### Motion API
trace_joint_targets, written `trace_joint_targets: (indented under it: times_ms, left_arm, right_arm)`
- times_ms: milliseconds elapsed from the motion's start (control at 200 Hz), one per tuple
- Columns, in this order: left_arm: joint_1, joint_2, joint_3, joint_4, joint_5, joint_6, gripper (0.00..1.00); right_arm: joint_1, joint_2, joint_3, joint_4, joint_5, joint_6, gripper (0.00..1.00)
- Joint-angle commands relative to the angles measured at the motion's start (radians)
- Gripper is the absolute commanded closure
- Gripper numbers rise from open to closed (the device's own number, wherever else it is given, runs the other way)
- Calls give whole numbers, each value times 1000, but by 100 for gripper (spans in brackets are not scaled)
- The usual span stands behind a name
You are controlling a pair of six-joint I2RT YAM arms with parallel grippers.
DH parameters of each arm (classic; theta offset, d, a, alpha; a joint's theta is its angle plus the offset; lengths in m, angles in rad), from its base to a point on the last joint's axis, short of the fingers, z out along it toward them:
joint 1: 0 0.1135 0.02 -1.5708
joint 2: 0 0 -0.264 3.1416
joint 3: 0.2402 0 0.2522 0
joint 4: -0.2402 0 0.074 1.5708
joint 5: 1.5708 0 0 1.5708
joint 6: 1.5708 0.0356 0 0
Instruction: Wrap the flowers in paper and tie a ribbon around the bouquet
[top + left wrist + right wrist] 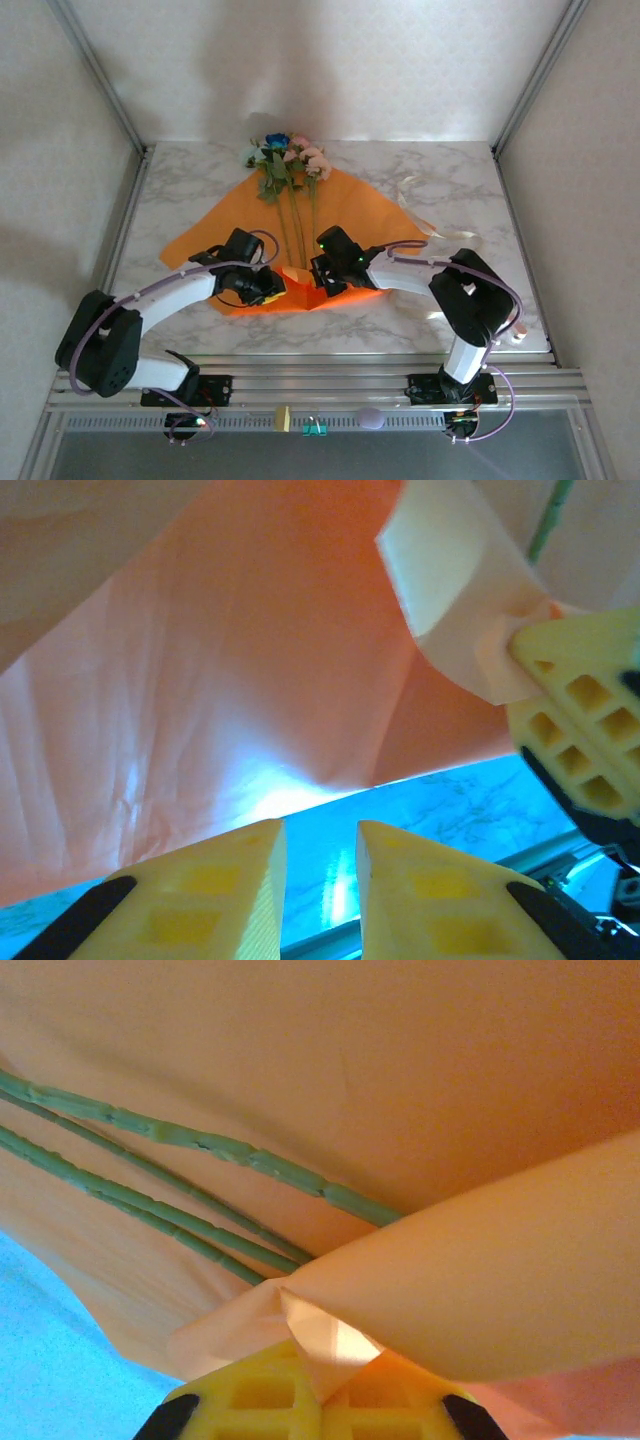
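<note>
The orange paper (350, 210) lies spread on the marble table. The flowers (285, 155) rest on it, blooms at the far end and stems (200, 1140) running toward me. My right gripper (316, 278) (322, 1365) is shut on a folded near corner of the paper, lifting it just above the stem ends. Its yellow fingers (580, 730) pinch that corner at the right of the left wrist view. My left gripper (272, 290) (320, 825) sits just left of that fold, above the paper near its near edge. It is open by a narrow gap, with nothing between its fingers. The cream ribbon (412, 190) lies at the paper's right edge.
Aluminium rails (320, 380) run along the near table edge, with small objects (283, 418) on the lower rail. Frame posts (120, 120) and white walls close in the left, right and back. Bare marble (170, 190) shows left of the paper.
</note>
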Motion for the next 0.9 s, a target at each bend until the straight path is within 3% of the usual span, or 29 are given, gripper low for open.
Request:
trace_joint_targets:
  times_ms: [0, 165, 270, 340, 425, 475, 561, 631, 761, 896]
  left_arm:
    - [-7, 6, -48, 16, -41, 10, 76]
    - [-7, 42, -121, 62, -99, 30, 79]
    - [-7, 65, -164, 55, -131, 38, 81]
    - [-7, 56, -190, 54, -132, 40, 81]
    - [-7, 45, -199, 44, -126, 39, 81]
    - [-7, 39, -199, 41, -123, 38, 81]
    - [-5, 37, -197, 44, -113, 36, 81]
    - [-7, 39, -193, 42, -107, 37, 81]
    - [-6, 45, -185, 32, -111, 41, 82]
    - [-7, 49, -180, 37, -109, 39, 82]
  right_arm:
    - [-7, 8, 26, -11, -17, -32, 100]
    - [-9, -12, 17, -55, 5, -59, 100]
    - [-33, -48, 3, -86, 17, -139, 74]
    - [-41, -127, 0, -199, 75, -230, 56]
    - [-16, -256, -45, -295, 169, -330, 47]
    - [19, -327, -98, -310, 206, -345, 51]
    - [95, -391, -182, -259, 238, -337, 81]
    - [143, -356, -216, -143, 200, -344, 90]
    - [183, -198, -127, -88, 136, -411, 94]
    - [164, -124, -94, -64, 132, -425, 90]
